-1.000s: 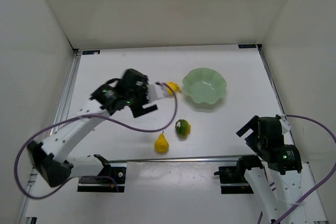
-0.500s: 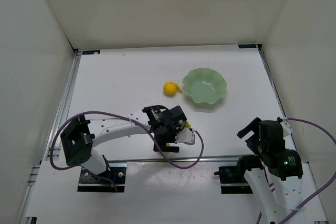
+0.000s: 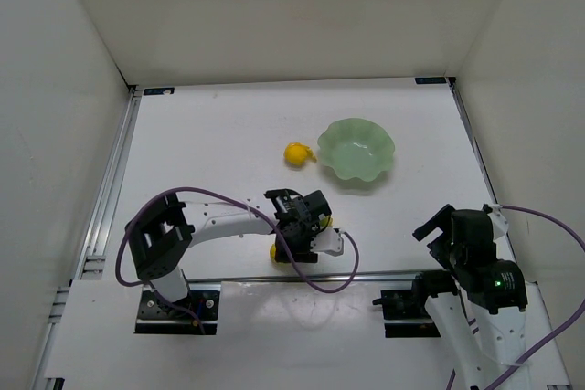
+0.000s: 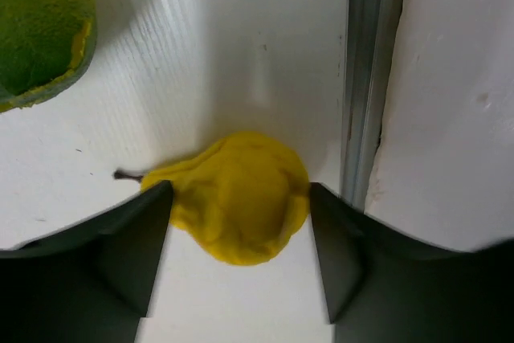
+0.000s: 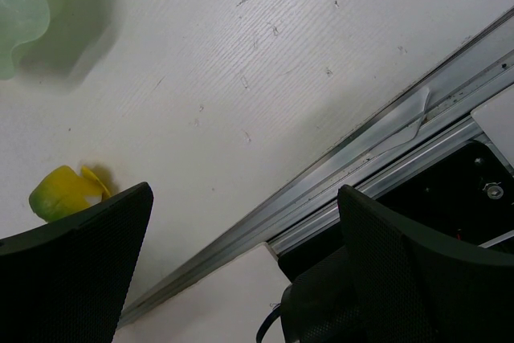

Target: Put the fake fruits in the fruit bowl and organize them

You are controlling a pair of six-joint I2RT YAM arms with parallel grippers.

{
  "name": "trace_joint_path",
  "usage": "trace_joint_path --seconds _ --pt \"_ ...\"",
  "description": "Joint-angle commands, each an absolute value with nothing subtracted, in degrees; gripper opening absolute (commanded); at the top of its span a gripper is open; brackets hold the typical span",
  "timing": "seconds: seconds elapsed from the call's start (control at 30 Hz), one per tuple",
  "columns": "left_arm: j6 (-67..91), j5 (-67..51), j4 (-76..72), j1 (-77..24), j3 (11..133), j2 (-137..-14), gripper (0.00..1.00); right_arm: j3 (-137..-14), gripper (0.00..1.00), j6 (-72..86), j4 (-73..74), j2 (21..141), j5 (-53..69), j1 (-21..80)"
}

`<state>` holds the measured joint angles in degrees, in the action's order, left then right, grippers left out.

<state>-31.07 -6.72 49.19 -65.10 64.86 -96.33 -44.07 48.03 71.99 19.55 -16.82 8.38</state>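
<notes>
The yellow pear (image 4: 233,214) lies on its side on the table near the front rail, stem to the back. My left gripper (image 4: 241,192) is down over it, and both black fingertips touch its sides. From above, the left gripper (image 3: 306,237) covers most of the pear (image 3: 273,252). The dark green-and-yellow fruit (image 4: 40,30) sits just beyond, only a sliver (image 3: 326,218) showing from above. The round yellow lemon (image 3: 295,153) rests just left of the pale green fruit bowl (image 3: 356,151), which holds nothing. My right gripper (image 3: 439,226) (image 5: 241,238) stands open at the front right.
A metal rail (image 4: 365,78) (image 3: 411,272) runs along the table's front edge, right beside the pear. White walls enclose the table on three sides. The bowl's rim (image 5: 20,14) and a small yellow-green fruit (image 5: 64,192) show in the right wrist view.
My left arm swung from beside the lemon at the back to the front of the table, came down over the pear, and its jaws closed in on it. The right arm stayed put.
</notes>
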Motion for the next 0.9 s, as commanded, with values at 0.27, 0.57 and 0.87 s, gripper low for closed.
trace_joint_path --seconds 0.27,0.57,0.87 --pt "-31.3 -6.2 54.4 -64.8 63.7 -93.1 0.19 -44.3 1.0 48.4 70.9 21.7 -18.1 8.7" --pt "-30.2 1.2 57.7 -61.1 79.3 -91.6 0.16 -44.0 1.0 46.3 66.9 26.1 -15.4 8.7" --pt "-27.4 7.9 43.5 -52.0 108.5 -112.4 0.18 -42.6 1.0 44.6 57.2 32.4 -15.3 8.7"
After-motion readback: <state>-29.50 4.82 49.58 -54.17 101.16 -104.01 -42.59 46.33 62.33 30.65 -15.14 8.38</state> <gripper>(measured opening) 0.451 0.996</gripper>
